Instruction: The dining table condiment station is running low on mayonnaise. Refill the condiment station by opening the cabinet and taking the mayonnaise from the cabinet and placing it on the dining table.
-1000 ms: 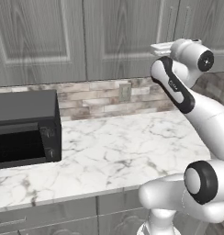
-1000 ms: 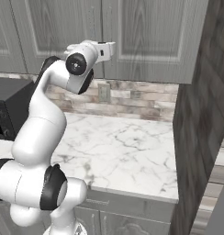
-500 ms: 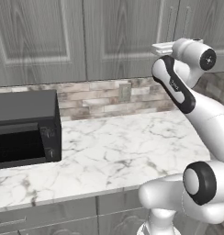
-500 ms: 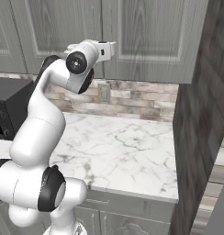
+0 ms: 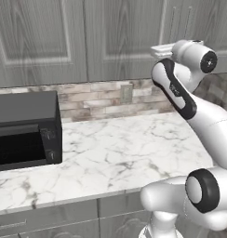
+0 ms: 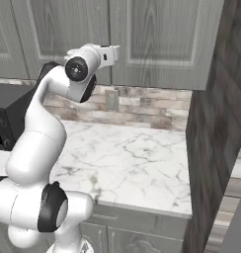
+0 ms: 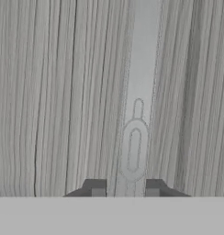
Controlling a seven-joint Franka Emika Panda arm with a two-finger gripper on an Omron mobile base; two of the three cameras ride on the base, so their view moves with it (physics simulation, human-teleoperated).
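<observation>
Marble counter with brick backsplash beneath a grey wood-grain cabinet, its doors closed; a black microwave stands at the left end. The arm reaches up to the cabinet door. In the hand view, the gripper straddles the slim vertical bar handle, one finger on either side of it. The mayonnaise cannot be located.

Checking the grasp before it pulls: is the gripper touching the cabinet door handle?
Cannot tell. In the hand view the gripper straddles the handle, fingertips either side, narrow strips between; the base views hide it.
</observation>
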